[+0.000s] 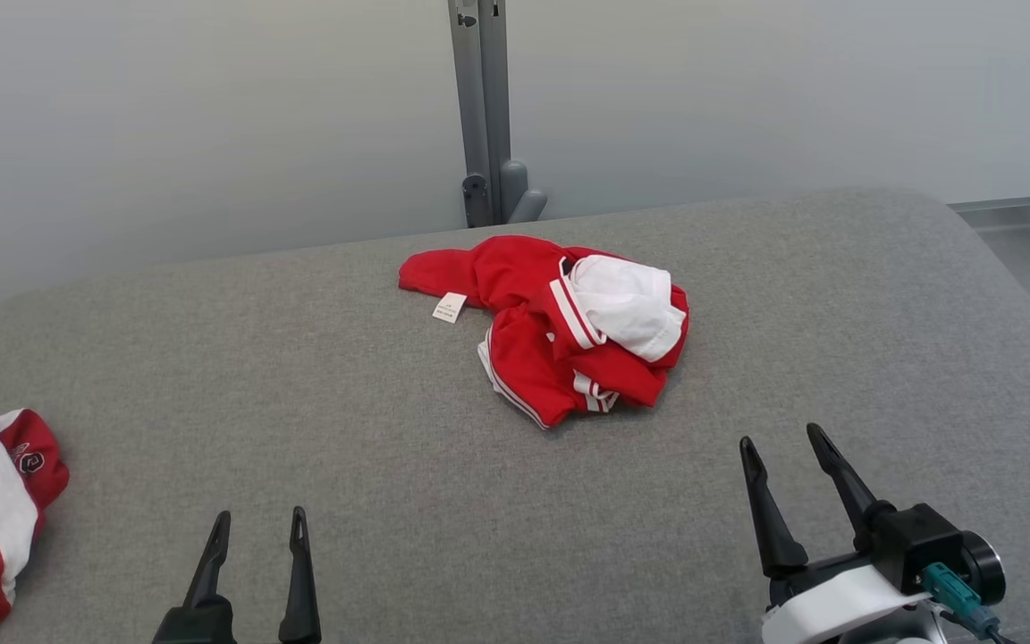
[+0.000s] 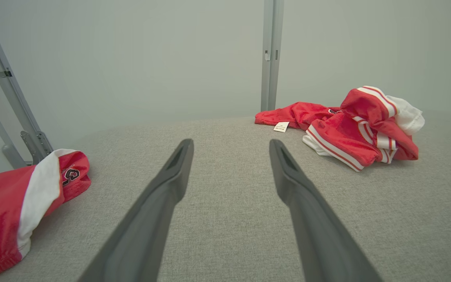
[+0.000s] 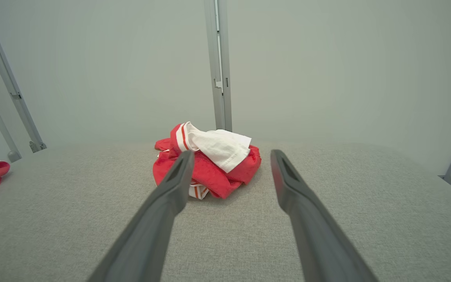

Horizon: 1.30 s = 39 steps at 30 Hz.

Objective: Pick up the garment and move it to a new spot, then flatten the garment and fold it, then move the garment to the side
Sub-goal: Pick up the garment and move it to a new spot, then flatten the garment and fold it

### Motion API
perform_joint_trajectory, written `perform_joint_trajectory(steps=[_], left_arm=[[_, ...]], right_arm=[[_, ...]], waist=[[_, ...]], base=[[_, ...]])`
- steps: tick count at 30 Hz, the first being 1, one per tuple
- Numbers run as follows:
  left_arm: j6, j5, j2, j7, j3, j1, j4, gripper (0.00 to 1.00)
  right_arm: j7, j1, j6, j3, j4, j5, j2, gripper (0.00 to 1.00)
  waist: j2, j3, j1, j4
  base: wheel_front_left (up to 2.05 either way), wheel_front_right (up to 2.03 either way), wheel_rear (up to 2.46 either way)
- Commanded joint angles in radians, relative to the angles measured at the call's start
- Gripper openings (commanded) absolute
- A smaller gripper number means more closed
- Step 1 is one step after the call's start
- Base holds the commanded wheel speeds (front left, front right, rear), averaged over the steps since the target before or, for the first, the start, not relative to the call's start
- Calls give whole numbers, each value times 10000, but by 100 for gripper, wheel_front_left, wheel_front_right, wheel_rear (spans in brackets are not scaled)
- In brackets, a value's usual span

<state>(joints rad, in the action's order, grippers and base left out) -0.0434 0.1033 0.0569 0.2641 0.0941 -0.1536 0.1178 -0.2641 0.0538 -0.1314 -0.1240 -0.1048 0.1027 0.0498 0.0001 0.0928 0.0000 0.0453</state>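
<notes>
Grey fabric worktop (image 1: 372,429) carries a crumpled red-and-white satin garment (image 1: 533,349) near its far edge; left end effector (image 1: 262,514) and right end effector (image 1: 781,436) gape wide, empty.

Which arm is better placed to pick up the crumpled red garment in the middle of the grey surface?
Right, probably. The right claw is open and aimed nearly straight at the garment, which lies just ahead of it. The left claw, also open, sits farther off, with the garment to its right.

L gripper (image 1: 262,512) & R gripper (image 1: 780,435) are showing long dark tapered fingers (image 1: 770,519). R one is carrying a black housing (image 1: 917,537), white wrap (image 1: 828,604) & teal connector (image 1: 949,586).
</notes>
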Motion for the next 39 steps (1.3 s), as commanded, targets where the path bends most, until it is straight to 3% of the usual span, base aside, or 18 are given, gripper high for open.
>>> perform_joint_trajectory(steps=[1,32,39], left_arm=[[41,-132,-13,2,15,84,37,100],[-112,88,-65,2,237,441,169,100],[66,257,-65,2,647,898,437,100]], right_arm=[[-1,63,14,25,-40,-90,17,100],[-1,-137,14,-67,-232,188,16,100],[-1,-229,14,300,-288,-200,14,100]], waist=[[-1,-17,0,-24],[-1,-128,0,-108],[-1,-338,0,59]], base=[[0,0,0],[0,0,0],[0,0,0]])
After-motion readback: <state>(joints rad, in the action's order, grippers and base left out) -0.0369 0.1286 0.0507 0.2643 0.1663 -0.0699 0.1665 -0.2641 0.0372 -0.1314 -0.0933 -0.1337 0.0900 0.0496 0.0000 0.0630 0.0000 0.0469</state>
